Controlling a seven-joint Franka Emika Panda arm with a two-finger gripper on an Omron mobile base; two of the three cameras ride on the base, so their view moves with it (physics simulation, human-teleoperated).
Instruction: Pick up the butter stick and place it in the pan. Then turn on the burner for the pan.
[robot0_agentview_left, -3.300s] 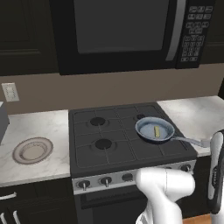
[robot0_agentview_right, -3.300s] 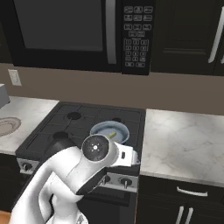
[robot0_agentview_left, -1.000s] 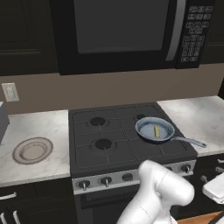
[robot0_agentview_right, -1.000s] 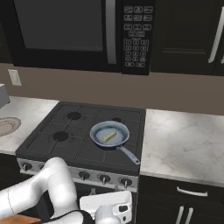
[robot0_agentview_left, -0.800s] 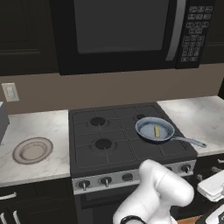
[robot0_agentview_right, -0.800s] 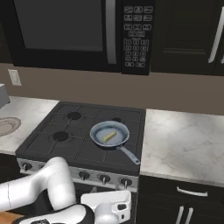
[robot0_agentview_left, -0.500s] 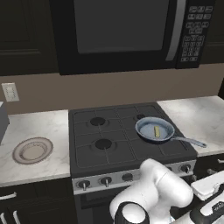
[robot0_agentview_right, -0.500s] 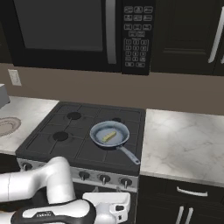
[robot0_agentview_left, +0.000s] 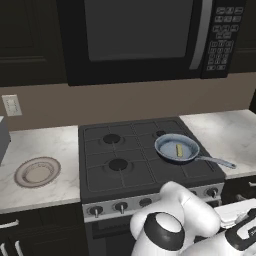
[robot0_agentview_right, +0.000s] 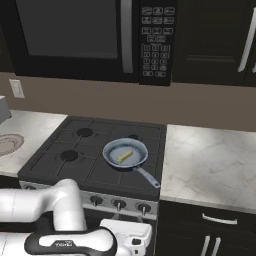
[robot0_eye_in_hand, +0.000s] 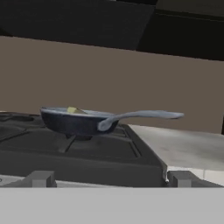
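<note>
The pale-yellow butter stick (robot0_agentview_left: 179, 149) lies in the blue-grey skillet pan (robot0_agentview_right: 125, 152); the black stove's front knobs (robot0_agentview_right: 119, 204) sit just above the low, empty, wide-open gripper.

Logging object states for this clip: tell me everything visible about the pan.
The pan is a round, shallow skillet with a blue-grey inside, a dark rim and a long thin silver handle that points toward the stove's front right. It sits level on the stove's front right burner. The butter stick, a small pale-yellow bar, lies inside it.
</note>
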